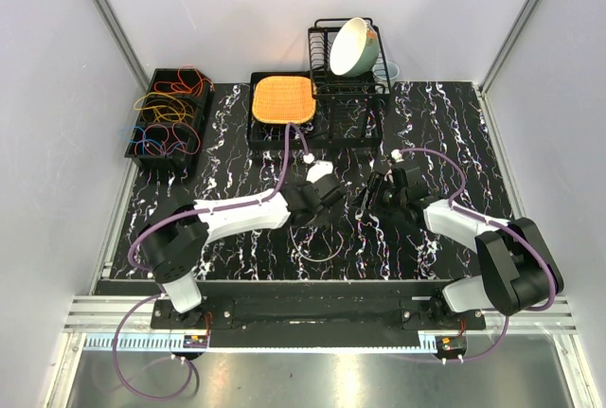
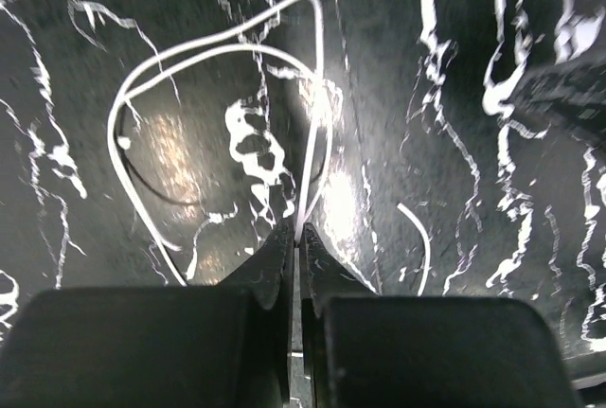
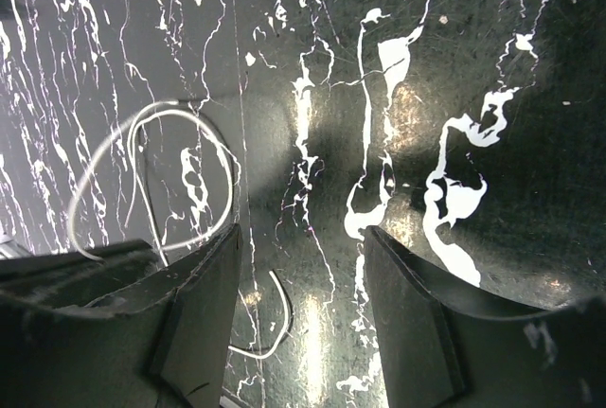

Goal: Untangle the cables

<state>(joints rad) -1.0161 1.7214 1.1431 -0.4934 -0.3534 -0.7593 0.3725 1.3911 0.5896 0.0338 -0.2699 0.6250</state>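
A thin white cable (image 2: 189, 56) lies in a double loop on the black marbled table. My left gripper (image 2: 299, 235) is shut on one strand of it at the loop's near end. A loose white cable end (image 2: 422, 242) curves on the table just to the right. In the top view the left gripper (image 1: 311, 211) is at mid-table beside the faint loop (image 1: 327, 242). My right gripper (image 3: 303, 266) hangs open over the table. A short white cable end (image 3: 282, 318) lies between its fingers, and the loop (image 3: 142, 124) is to its left. Several coloured cables (image 1: 170, 110) sit in a bin.
The black bin (image 1: 142, 150) with the coloured cables stands at the back left. An orange pad (image 1: 282, 98) rests on a black tray at the back middle. A wire dish rack (image 1: 371, 96) with a tilted bowl (image 1: 352, 46) stands beside it. Grey walls close three sides.
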